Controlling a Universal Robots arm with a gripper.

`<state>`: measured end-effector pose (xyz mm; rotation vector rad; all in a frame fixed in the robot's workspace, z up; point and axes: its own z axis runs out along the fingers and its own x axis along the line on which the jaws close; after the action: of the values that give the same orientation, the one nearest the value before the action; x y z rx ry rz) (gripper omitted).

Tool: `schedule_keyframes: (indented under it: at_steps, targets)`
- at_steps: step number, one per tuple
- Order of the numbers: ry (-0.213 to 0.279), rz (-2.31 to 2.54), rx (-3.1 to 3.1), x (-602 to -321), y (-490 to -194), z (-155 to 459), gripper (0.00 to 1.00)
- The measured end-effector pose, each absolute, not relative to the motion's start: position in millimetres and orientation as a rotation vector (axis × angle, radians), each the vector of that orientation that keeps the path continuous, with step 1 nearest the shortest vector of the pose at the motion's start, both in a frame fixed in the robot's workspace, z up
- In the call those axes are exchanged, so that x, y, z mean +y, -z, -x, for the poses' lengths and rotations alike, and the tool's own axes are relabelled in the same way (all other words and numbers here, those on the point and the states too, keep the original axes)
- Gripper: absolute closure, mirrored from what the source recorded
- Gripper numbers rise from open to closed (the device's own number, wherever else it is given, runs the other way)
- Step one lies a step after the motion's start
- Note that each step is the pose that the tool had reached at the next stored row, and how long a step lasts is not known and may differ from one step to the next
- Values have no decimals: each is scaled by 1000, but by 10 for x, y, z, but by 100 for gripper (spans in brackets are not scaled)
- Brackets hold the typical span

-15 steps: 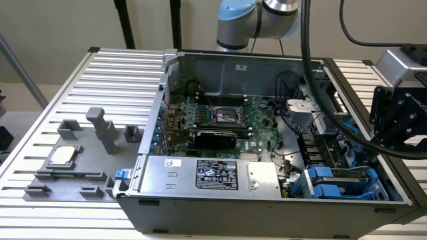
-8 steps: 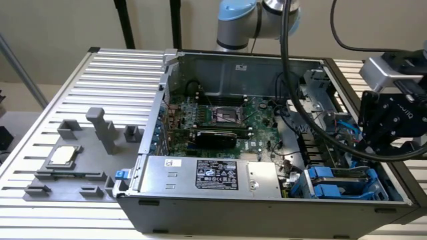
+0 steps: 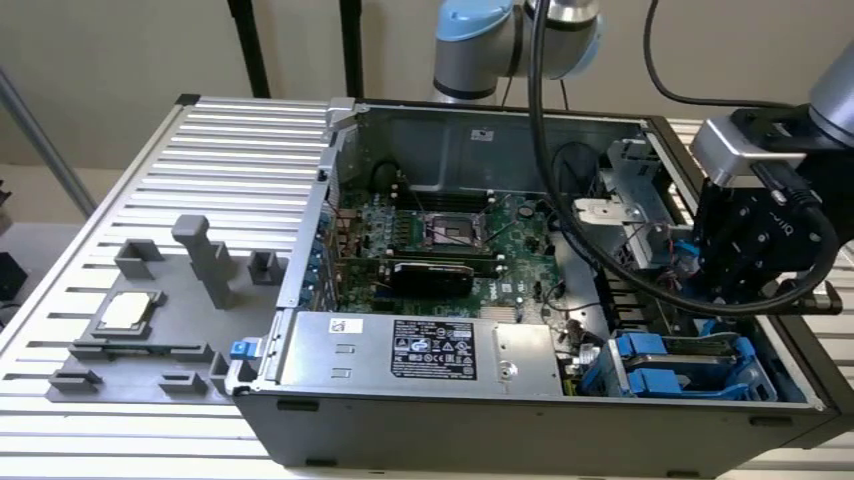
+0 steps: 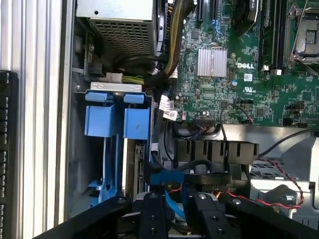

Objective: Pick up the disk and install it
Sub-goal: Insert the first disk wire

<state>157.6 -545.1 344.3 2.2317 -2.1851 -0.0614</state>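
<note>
My gripper (image 3: 727, 300) hangs over the drive bay at the exterior view's right end of the open computer case (image 3: 307, 200). In the wrist view its black fingers (image 4: 152, 214) are closed together at the gripper's midpoint (image 4: 178, 214); only a blue cable shows behind them. Just beyond them, blue plastic carriers (image 4: 117, 119) (image 3: 667, 365) sit in the bay. A thin metal strip (image 4: 131, 169) stands edge-on beside them and may be the disk. I cannot make out any label.
A black fan shroud (image 4: 214, 149), a blue cable (image 4: 172, 177) and red-black wires (image 4: 279, 172) crowd the space near the fingers. The motherboard (image 3: 441, 240) and power supply (image 3: 414, 350) lie further in. A grey fixture with a small silver chip (image 3: 127, 312) sits on the slatted table.
</note>
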Motion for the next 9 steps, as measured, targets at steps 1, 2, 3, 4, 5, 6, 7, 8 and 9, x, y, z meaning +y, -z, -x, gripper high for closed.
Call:
schedule_keyframes:
  at_steps: [1,2,3,4,5,6,7,8,9]
  targets:
    - [61,-2232,-2184,-5451,-3443,-1563,100]
    - [61,-2232,-2184,-5460,-3444,-1551,100]
    - [62,-2233,-2184,-5477,-3444,-1539,100]
    - [63,-2233,-2185,-5508,-3443,-1530,100]
    - [64,-2234,-2185,-5544,-3443,-1525,100]
    - [66,-2234,-2186,-5585,-3443,-1523,100]
    - [67,-2235,-2186,-5624,-3443,-1523,100]
    - [68,-2236,-2187,-5667,-3443,-1523,100]
    - [69,-2236,-2187,-5705,-3444,-1522,100]
